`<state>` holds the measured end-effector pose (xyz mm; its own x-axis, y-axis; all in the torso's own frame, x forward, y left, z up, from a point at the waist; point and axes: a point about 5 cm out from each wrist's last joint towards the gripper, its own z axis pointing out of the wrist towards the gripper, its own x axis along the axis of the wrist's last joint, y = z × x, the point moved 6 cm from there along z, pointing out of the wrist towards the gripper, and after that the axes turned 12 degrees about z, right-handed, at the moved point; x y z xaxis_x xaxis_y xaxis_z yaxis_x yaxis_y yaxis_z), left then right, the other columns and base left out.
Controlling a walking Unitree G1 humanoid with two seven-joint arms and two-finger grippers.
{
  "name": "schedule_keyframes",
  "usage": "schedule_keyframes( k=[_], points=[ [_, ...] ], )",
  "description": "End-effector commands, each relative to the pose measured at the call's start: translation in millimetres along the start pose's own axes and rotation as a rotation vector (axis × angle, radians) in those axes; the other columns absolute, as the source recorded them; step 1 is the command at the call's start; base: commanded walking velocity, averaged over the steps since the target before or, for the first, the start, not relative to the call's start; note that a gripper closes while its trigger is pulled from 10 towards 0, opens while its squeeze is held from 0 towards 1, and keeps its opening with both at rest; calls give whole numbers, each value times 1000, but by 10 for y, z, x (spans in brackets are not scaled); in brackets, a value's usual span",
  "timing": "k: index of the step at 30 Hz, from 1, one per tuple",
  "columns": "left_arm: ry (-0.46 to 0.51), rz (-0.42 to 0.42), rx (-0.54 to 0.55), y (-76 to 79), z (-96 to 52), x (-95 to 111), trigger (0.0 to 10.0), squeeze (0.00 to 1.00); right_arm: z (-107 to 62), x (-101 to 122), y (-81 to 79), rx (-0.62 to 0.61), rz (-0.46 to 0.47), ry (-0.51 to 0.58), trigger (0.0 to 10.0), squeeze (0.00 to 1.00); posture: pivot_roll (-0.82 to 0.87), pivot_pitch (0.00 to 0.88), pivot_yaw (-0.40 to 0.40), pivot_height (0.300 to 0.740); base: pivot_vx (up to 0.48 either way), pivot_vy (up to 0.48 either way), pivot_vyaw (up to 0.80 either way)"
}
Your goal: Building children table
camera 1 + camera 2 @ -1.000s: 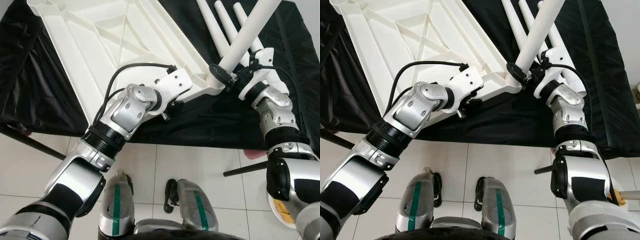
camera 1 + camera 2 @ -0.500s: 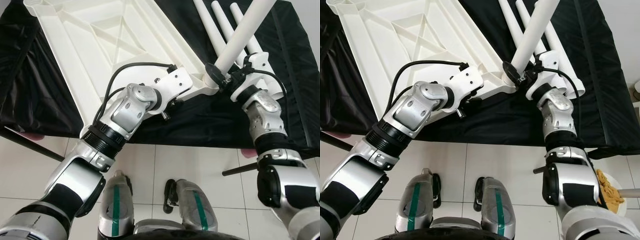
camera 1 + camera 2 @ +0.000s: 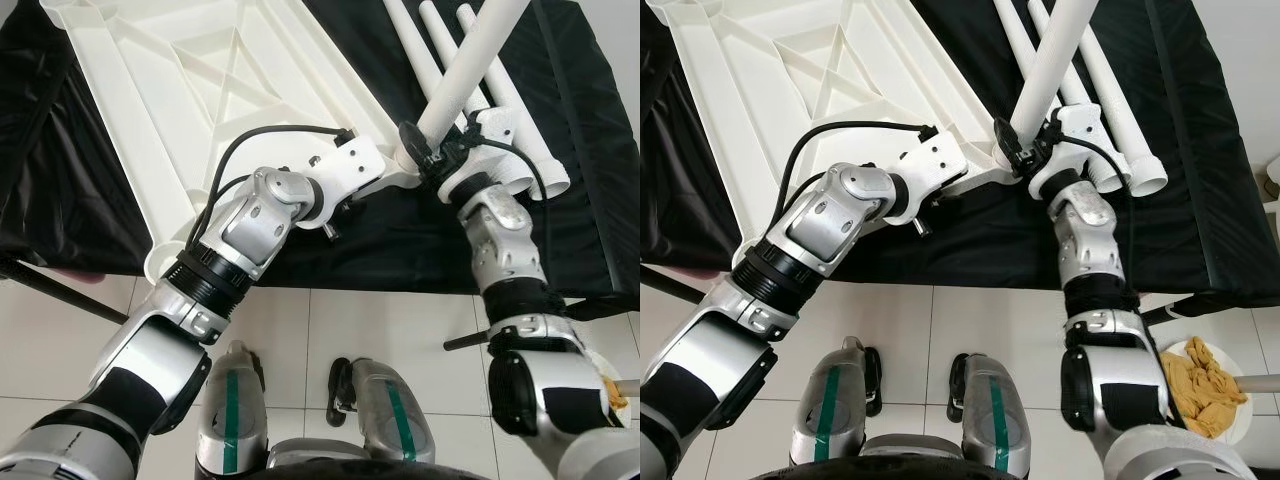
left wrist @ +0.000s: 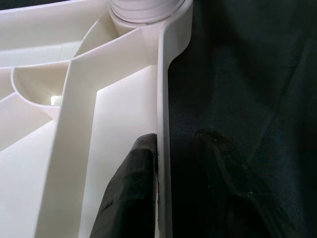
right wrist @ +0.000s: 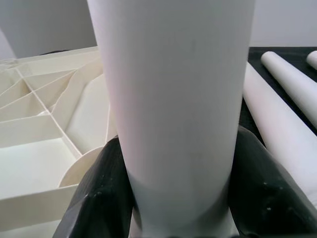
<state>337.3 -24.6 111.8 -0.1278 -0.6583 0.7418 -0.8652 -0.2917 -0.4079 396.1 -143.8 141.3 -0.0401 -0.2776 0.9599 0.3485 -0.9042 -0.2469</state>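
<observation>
The white plastic tabletop (image 3: pixel 200 80) lies upside down on black cloth, ribs facing up. My left gripper (image 4: pixel 173 148) is partly open around its near rim, one finger inside the rim and one outside, close to the corner socket (image 4: pixel 143 7). My right gripper (image 5: pixel 181 198) is shut on the low end of a white table leg (image 3: pixel 470 60). The leg stands tilted, its foot at the tabletop's near right corner socket (image 3: pixel 405 165). In the right eye view the right gripper (image 3: pixel 1025 152) sits right at that corner. Three spare legs (image 3: pixel 1118 130) lie on the cloth behind it.
The black cloth (image 3: pixel 420 240) covers a low stand whose near edge runs above my feet. A dark rod (image 3: pixel 1180 305) sticks out on the right. A plate with a crumpled yellowish cloth (image 3: pixel 1205 380) rests on the tiled floor at the lower right.
My right arm has swung to the left with the leg in its grip. The tabletop's near right corner has shifted left with it. The left gripper stays partly open around the rim.
</observation>
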Motion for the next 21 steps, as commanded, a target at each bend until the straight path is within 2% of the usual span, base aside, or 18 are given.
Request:
schedule_keyframes(
  k=[1, 7, 9, 15, 17, 21],
  points=[
    [17, 3, -2, 12, 1, 36, 10000, 0, -4, -52, -2, -54, 44, -1, 10000, 0, 32, 16, -40, 740, 0, 0, 0],
    [17, 2, -1, 6, -1, 35, 10000, 0, 9, -42, -71, -139, 87, 38, 10000, 0, 32, 19, -37, 740, 0, 0, 0],
    [16, 2, -1, 1, -2, 33, 10000, 0, 5, -73, -95, -227, 104, 46, 10000, 0, 33, 21, -36, 740, 0, 0, 0],
    [15, 3, 1, -8, -4, 32, 10000, 0, -18, -78, -75, -335, 109, 58, 10000, 0, 35, 21, -35, 740, 0, 0, 0],
    [14, 5, 3, -20, -9, 31, 10000, 0, -68, -103, -27, -491, 95, 62, 10000, 0, 36, 19, -33, 740, 0, 0, 0],
    [15, 4, 4, -25, -11, 34, 10000, 0, -67, -124, -69, -509, 69, 45, 10000, 0, 35, 19, -32, 740, 0, 0, 0]
  ],
)
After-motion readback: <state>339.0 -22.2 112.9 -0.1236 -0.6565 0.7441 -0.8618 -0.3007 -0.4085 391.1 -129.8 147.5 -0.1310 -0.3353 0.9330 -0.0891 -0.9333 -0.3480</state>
